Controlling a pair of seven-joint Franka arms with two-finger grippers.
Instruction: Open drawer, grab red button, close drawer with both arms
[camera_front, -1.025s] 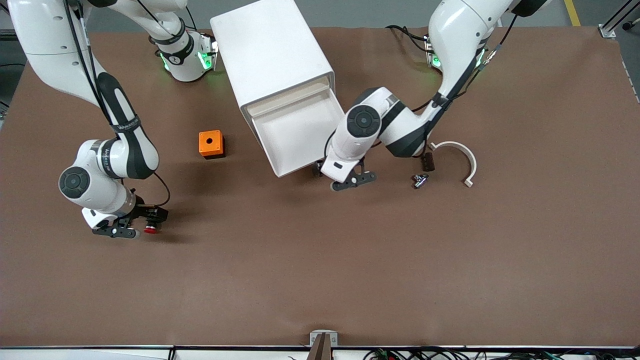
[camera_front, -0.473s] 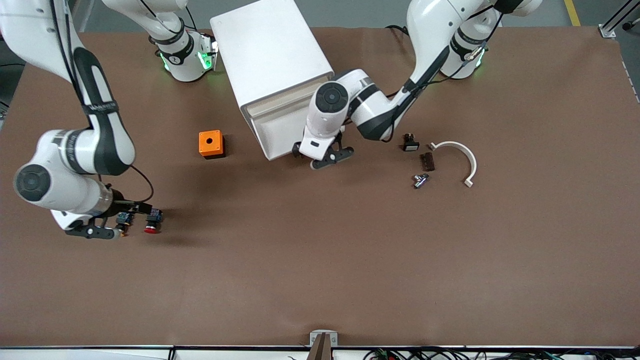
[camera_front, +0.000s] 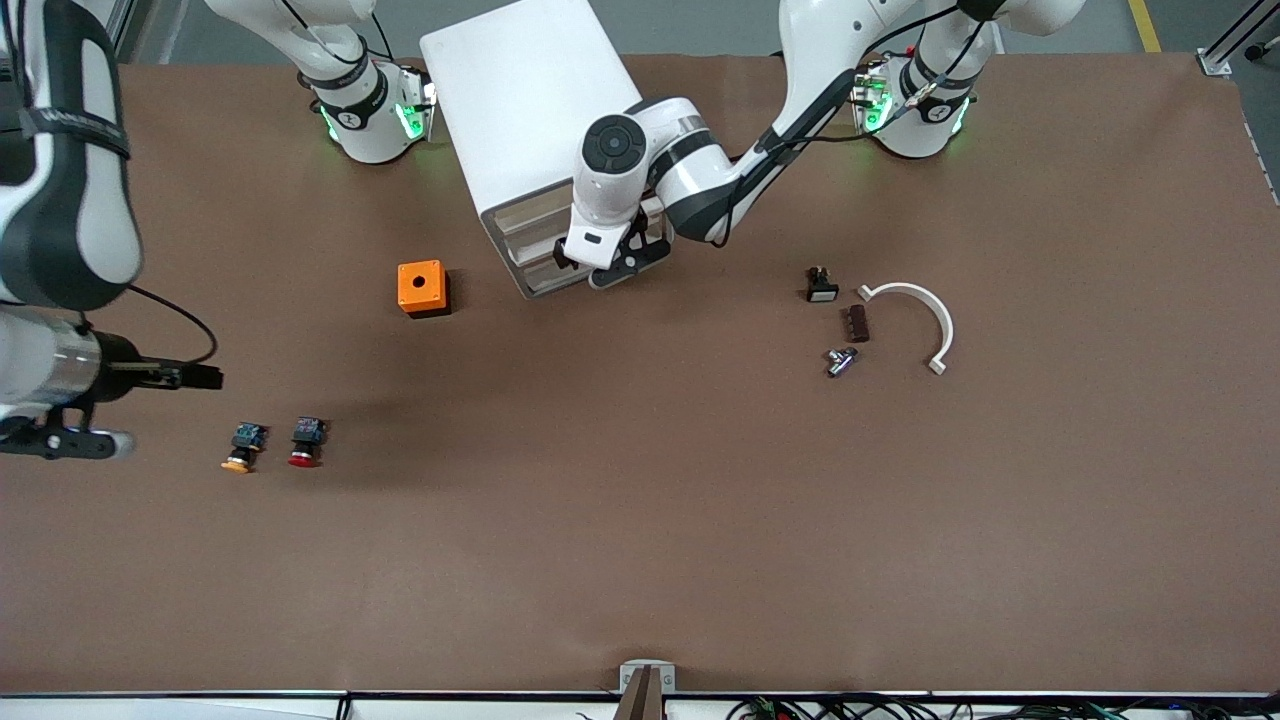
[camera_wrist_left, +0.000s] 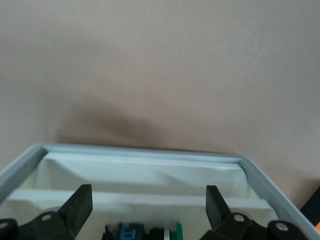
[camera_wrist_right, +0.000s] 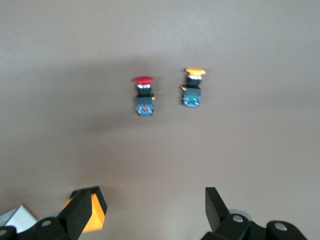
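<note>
Against the drawer (camera_front: 545, 262) sits the left tool (camera_front: 612, 268) — wrist views show both tools' fingers apart, button (camera_wrist_right: 144, 95) free.

You saw a matt brown table cover (camera_front: 640, 520), cloth-like. The arms (camera_front: 640, 165) were glossy white plastic with black bands; the cabinet (camera_front: 530, 90) at 12 o'clock looked smooth, satin white.

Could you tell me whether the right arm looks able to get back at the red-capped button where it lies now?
Probably yes. The button lies alone on the table beside the orange-capped button, apart from it. The right gripper hangs nearby with jaws open, and nothing stands between them.
</note>
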